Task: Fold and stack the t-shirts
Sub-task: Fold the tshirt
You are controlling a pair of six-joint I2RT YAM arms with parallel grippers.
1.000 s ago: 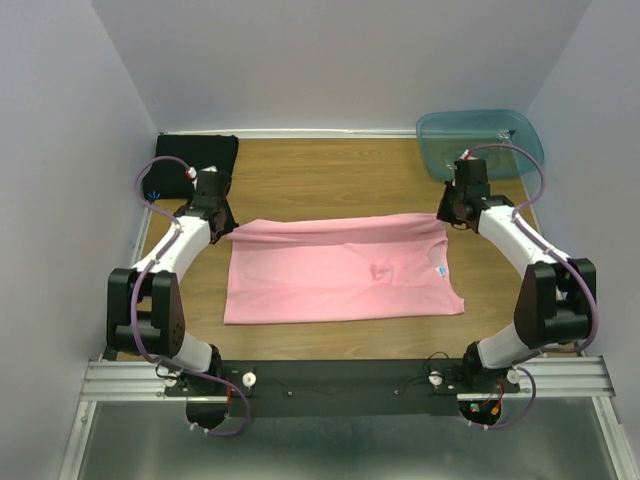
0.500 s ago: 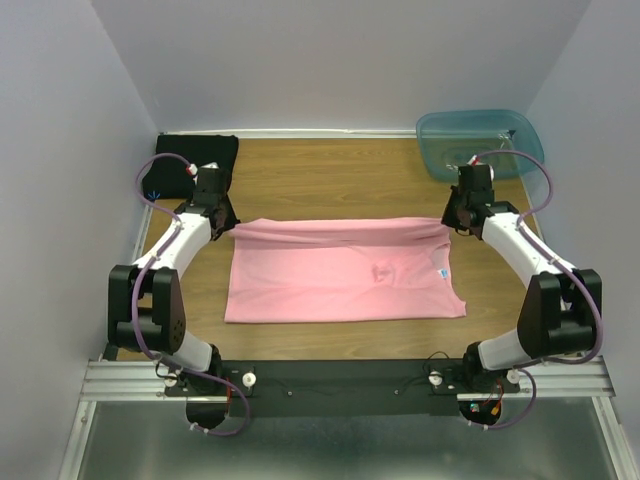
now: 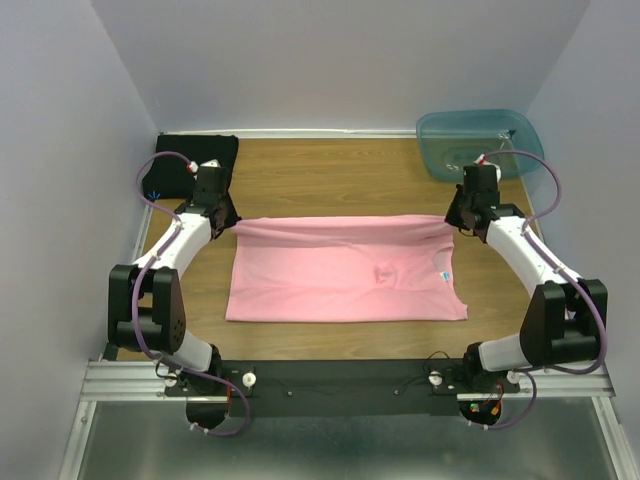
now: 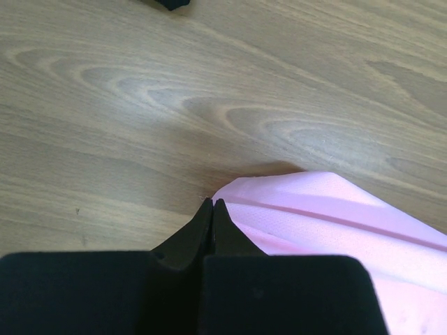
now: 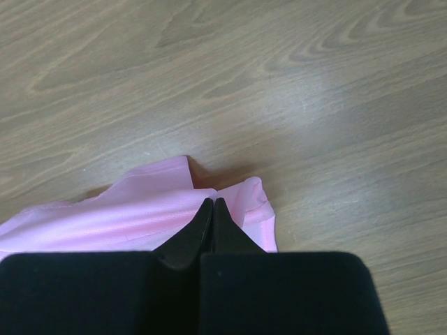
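Observation:
The pink t-shirt (image 3: 340, 275) lies partly on the middle of the wooden table, its far edge held up off it, its blue neck label (image 3: 441, 272) toward the right. My left gripper (image 3: 222, 222) is shut on the shirt's far left corner (image 4: 328, 216), with the tips (image 4: 211, 202) pinched at the cloth's edge. My right gripper (image 3: 456, 222) is shut on the far right corner (image 5: 126, 216), where the cloth bunches around the tips (image 5: 212, 201). The far edge runs taut between the two grippers. The black t-shirt (image 3: 195, 160) lies folded in the back left corner, apart from both grippers.
A translucent blue-green bin (image 3: 480, 140) stands at the back right, just behind the right wrist. Bare wood (image 3: 330, 175) stretches between the pink shirt and the back wall. Walls close in the table on three sides.
Both grippers have moved slightly away from the arm bases, the right one also to the right. The shirt's far edge went with them and is now stretched straighter.

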